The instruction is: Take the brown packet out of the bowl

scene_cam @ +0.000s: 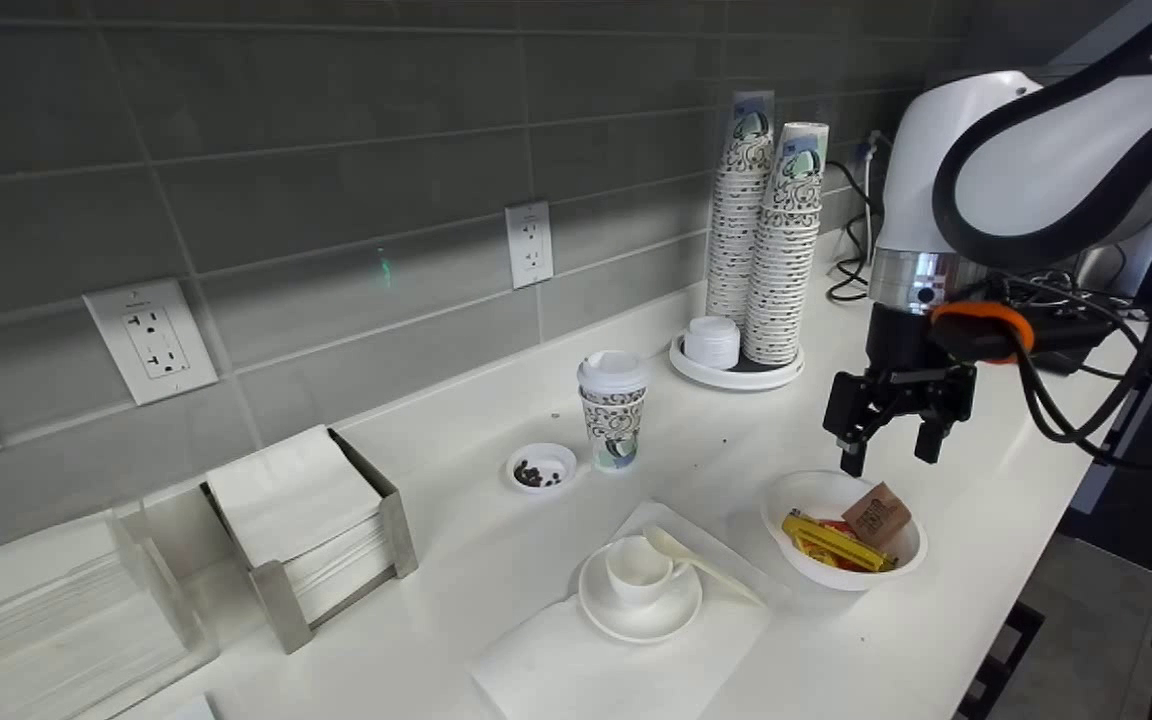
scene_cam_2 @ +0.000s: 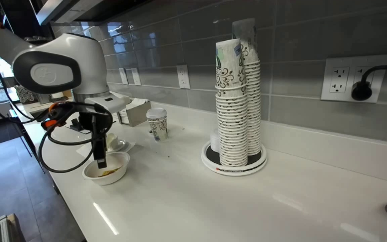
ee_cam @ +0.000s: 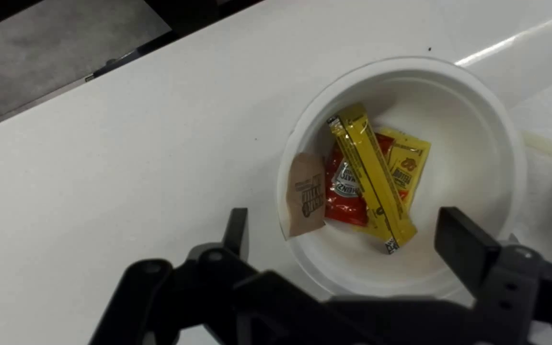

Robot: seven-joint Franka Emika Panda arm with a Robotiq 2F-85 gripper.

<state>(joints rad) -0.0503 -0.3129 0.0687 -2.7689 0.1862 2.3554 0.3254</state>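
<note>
Empty jaws hanging wide apart; sloping wall of round white bowl [ee_cam: 458, 172] likely propping flat brown paper packet [ee_cam: 306, 196] aslant.

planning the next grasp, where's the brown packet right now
In the wrist view, the brown packet leans against the left inner wall of the white bowl, just left of the red Heinz packet.

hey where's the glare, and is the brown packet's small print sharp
Wrist view: bright streak on the counter near the bowl, small print on the brown packet blurred; in an exterior view, foreground counter streak, bright reflections on wall tiles.
</note>
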